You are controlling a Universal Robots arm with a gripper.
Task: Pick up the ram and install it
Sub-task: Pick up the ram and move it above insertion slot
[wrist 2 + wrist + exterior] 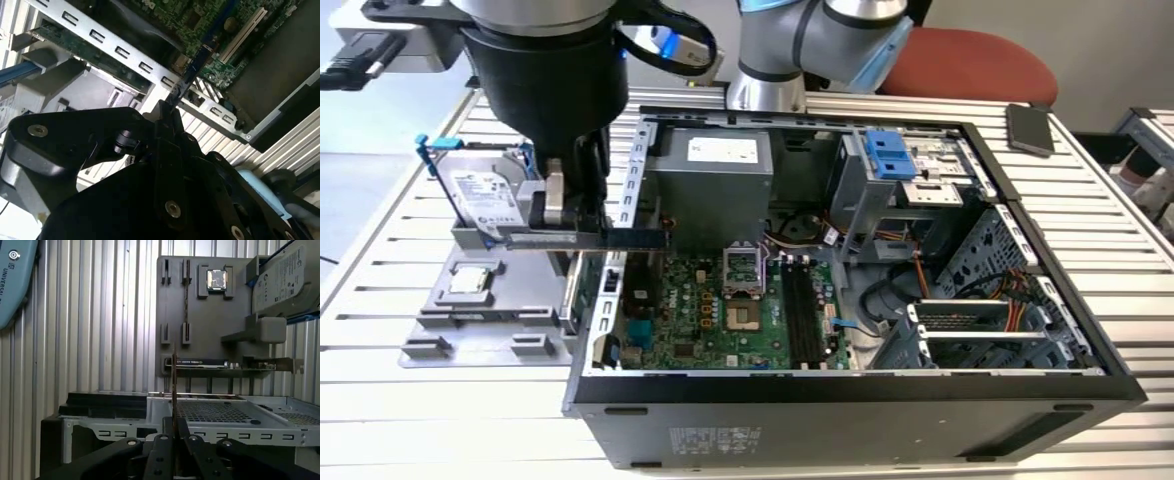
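Jaws pinch the ram (630,238), holding it level on edge over the wall of the computer case (854,395) at the exterior view's left.

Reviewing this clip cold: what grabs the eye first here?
The open case with its green motherboard takes up the middle of the exterior view. At the case's edge on the exterior view's left, the gripper is shut on the ram, which appears edge-on in the first wrist view. Beside the case on that side lies a grey tray with a hard drive.
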